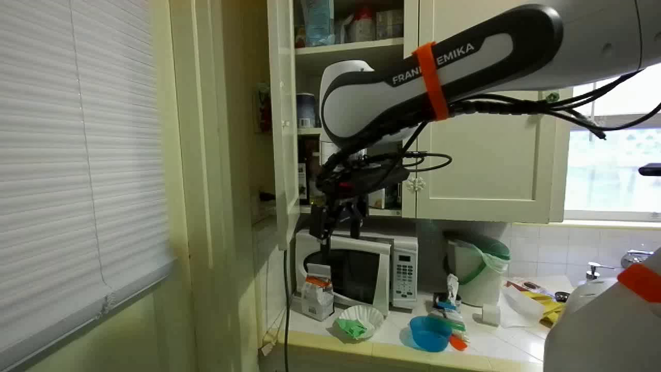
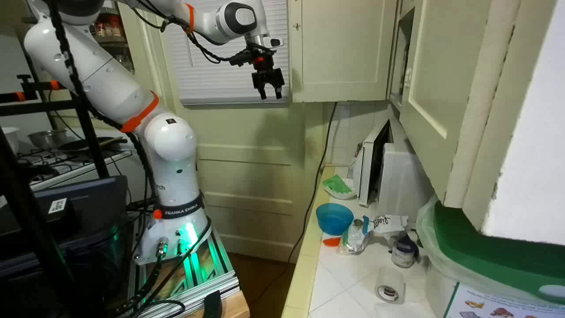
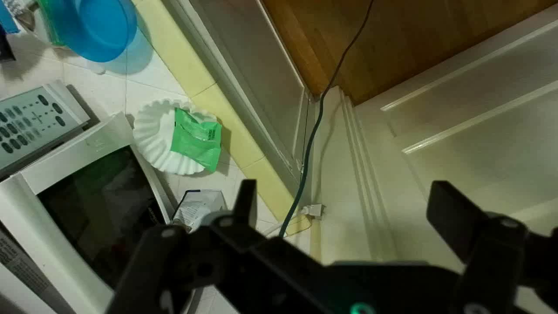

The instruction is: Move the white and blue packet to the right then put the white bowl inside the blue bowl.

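My gripper (image 3: 344, 189) is open with nothing between its fingers. In both exterior views, the gripper (image 1: 340, 240) (image 2: 271, 95) hangs high above the counter, fingers down. The pale scalloped white bowl (image 1: 369, 316) (image 2: 347, 194) (image 3: 151, 137) sits on the counter before the microwave, with a green packet (image 1: 352, 328) (image 3: 196, 139) in it. The bright blue bowl (image 1: 431, 335) (image 2: 334, 219) (image 3: 98, 30) stands apart, near the counter's front edge. A white packet with a blue strip (image 1: 452, 287) (image 2: 388, 223) lies beside the blue bowl; only part shows at the wrist view's top left corner.
The microwave (image 1: 405, 271) (image 3: 96, 209) has its door ajar. A white-and-orange bag (image 1: 317, 299) stands before it. A cabinet door (image 1: 283, 124) hangs open above. A green-lidded bin (image 1: 475, 271), a tape roll (image 2: 389, 287) and an orange piece (image 1: 457, 343) are on the counter.
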Controlling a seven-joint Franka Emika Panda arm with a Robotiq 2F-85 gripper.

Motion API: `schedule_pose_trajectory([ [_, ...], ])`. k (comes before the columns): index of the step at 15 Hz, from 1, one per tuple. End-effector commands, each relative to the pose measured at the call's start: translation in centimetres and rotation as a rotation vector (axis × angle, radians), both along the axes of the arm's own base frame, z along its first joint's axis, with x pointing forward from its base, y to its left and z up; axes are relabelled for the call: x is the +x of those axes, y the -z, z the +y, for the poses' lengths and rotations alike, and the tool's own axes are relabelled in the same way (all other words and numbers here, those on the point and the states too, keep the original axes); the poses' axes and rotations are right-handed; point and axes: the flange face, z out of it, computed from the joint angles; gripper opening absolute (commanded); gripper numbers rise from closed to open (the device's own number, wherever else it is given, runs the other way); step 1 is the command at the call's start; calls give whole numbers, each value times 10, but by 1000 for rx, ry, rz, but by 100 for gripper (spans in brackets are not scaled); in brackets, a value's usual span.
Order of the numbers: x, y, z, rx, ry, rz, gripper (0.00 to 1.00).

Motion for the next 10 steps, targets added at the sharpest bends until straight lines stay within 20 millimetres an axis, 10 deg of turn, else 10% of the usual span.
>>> schedule_pose_trajectory([
  [1,0,-1,0,0,0,1,100],
  [5,5,-2,-2,-14,13,-15,100],
  [10,77,-12,-37,-97,-22,-196,100],
])
